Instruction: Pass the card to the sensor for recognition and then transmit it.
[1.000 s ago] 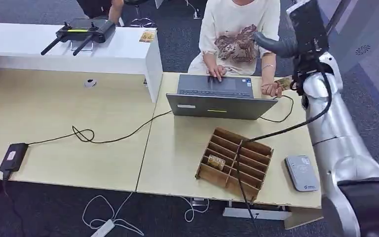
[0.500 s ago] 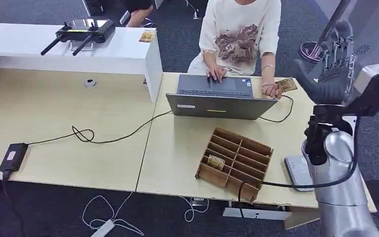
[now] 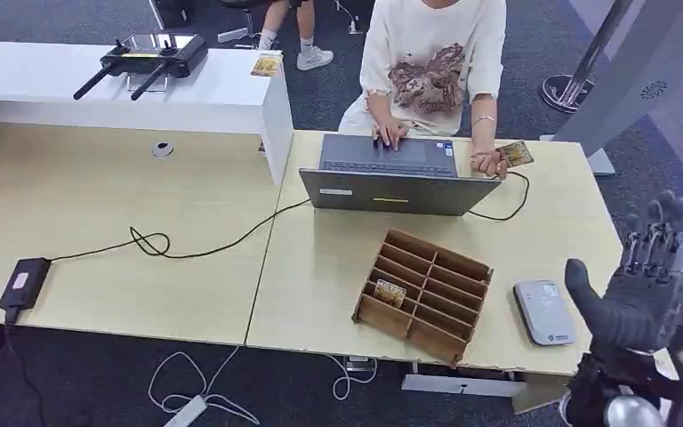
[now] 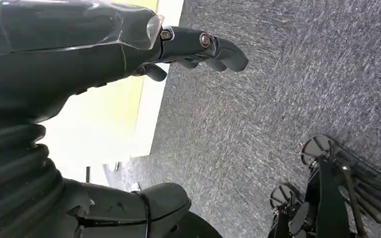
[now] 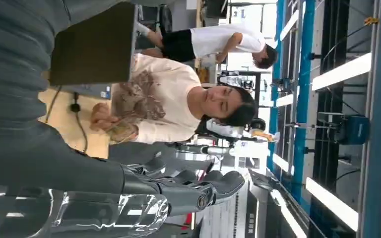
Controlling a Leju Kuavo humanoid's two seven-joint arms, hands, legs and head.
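Note:
A person seated behind the laptop (image 3: 391,173) holds a yellowish card (image 3: 515,153) in one hand at the table's far right; the same card (image 5: 120,132) shows in the right wrist view. The grey sensor pad (image 3: 544,311) lies flat near the table's front right edge. My right hand (image 3: 633,294) is raised beside the table's front right corner, just right of the sensor, with fingers spread upward and nothing in it (image 5: 144,191). My left hand (image 4: 129,54) hangs over grey carpet, fingers stretched out and holding nothing.
A wooden divided box (image 3: 424,294) stands left of the sensor, with another card (image 3: 389,292) in one slot. Black cables (image 3: 151,242) trail over the left table. A white raised counter (image 3: 116,89) carries a black controller (image 3: 142,58).
My right arm has swung down from beside the person's card at the far right edge to the table's front right corner. The card has stayed in the person's hand.

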